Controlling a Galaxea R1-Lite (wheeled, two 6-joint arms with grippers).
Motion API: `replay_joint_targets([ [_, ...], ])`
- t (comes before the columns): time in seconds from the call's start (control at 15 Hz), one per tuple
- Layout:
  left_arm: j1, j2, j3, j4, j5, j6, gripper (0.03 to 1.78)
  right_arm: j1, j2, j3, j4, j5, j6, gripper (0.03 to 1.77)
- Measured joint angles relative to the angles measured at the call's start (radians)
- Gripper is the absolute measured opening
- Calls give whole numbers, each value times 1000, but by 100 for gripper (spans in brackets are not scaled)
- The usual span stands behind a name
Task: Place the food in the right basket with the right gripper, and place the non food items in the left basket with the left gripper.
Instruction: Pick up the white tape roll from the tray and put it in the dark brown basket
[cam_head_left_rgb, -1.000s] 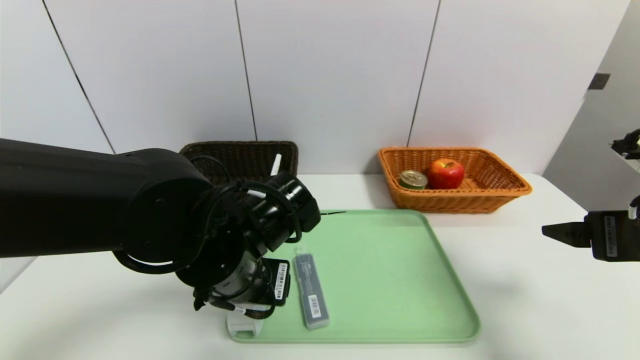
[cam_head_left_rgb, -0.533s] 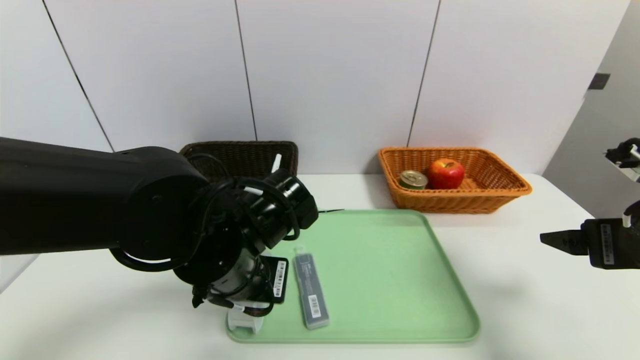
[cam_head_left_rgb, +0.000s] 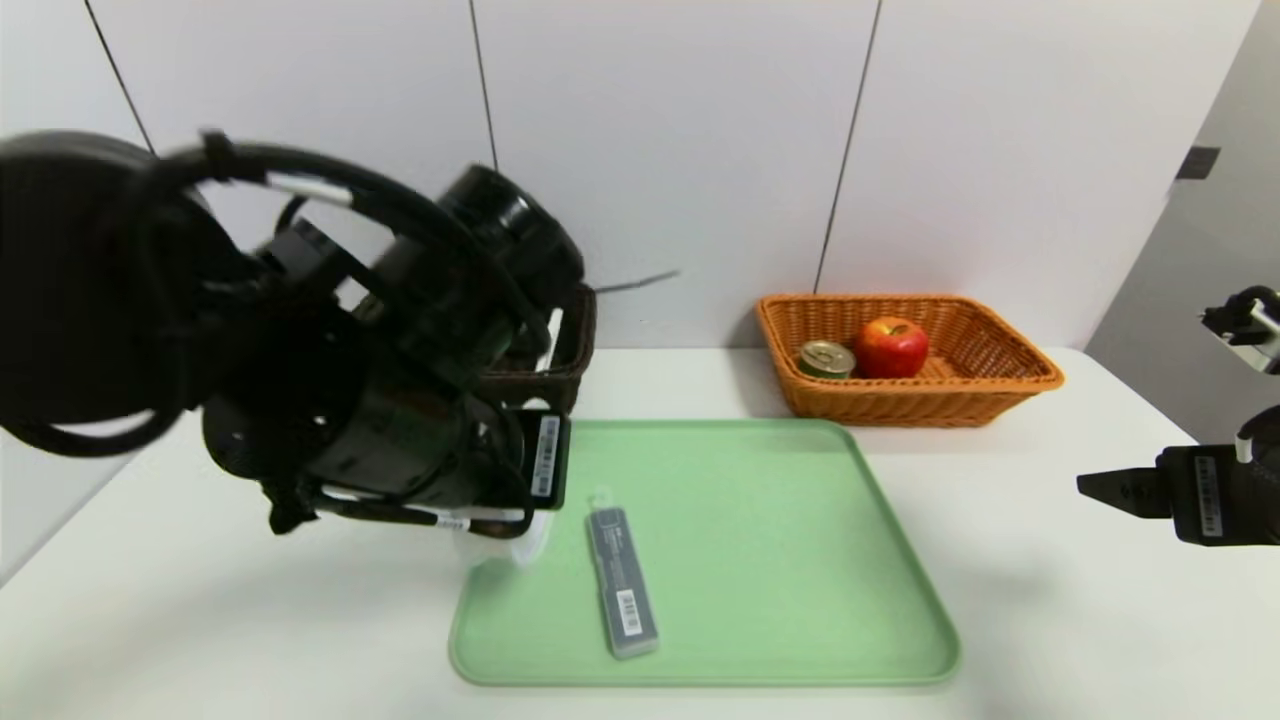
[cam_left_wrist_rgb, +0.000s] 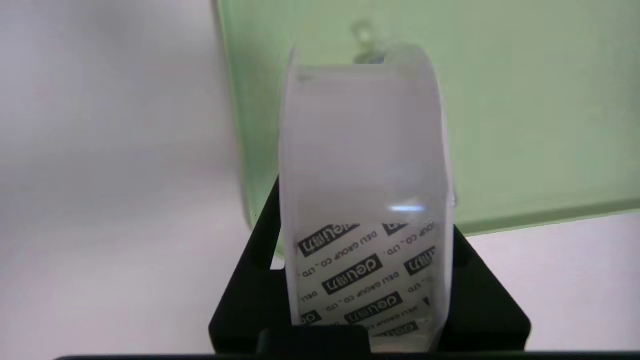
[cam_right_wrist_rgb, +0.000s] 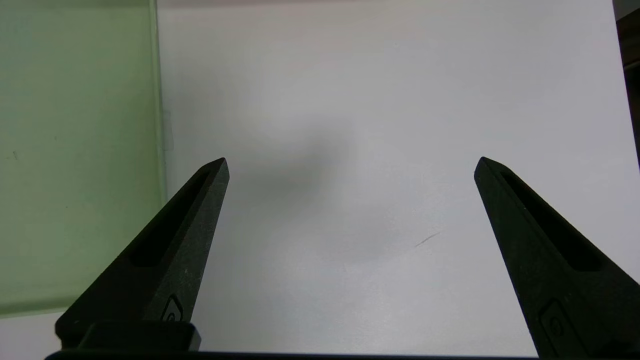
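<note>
since the earlier frame the left arm is lifting away from the near left corner of the green tray (cam_head_left_rgb: 800, 560), and the white tape roll (cam_left_wrist_rgb: 365, 200) is coming up with it, clear of the tray floor. the left tool (cam_left_wrist_rgb: 367, 320) is pinching the tape roll, the black fingers (cam_left_wrist_rgb: 255, 280) pressing on both flat sides of the ring. in the head view the roll (cam_head_left_rgb: 500, 545) is hanging under the wrist, over the tray's left edge. the dark left basket (cam_head_left_rgb: 570, 340) is sitting behind the arm at the back edge of the tabletop (cam_head_left_rgb: 1050, 620), mostly hidden. the grey case (cam_head_left_rgb: 622, 582) is lying on the tray near its left side, untouched. farther right, the orange right basket (cam_head_left_rgb: 1000, 385) is holding the tin (cam_head_left_rgb: 826, 358) and the apple (cam_head_left_rgb: 891, 346), so the food part looks finished. the right tool (cam_right_wrist_rgb: 350, 170) is hovering with fingers spread over bare tabletop near the right edge, holding nothing.

the step in hand seems to be carrying the roll to the left basket. the next move is likely calling for a swing back over the dark rim with enough height to clear it, then a release; the case is waiting after that.
</note>
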Motion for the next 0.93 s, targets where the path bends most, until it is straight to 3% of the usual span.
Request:
replay_joint_targets([
  [0.2, 50, -47, -169, 18, 0, 106, 59, -7, 4, 0, 0, -1, 2, 169],
  [0.4, 180, -58, -336, 18, -23, 209, 59, -10, 5, 0, 0, -3, 0, 169],
  [0.67, 424, 6, -454, 11, -118, 295, 59, -10, 10, -1, 0, -13, 0, 169],
  [0.93, 590, 141, -471, -123, -229, 367, 59, -10, 16, -31, -1, -16, -2, 169],
])
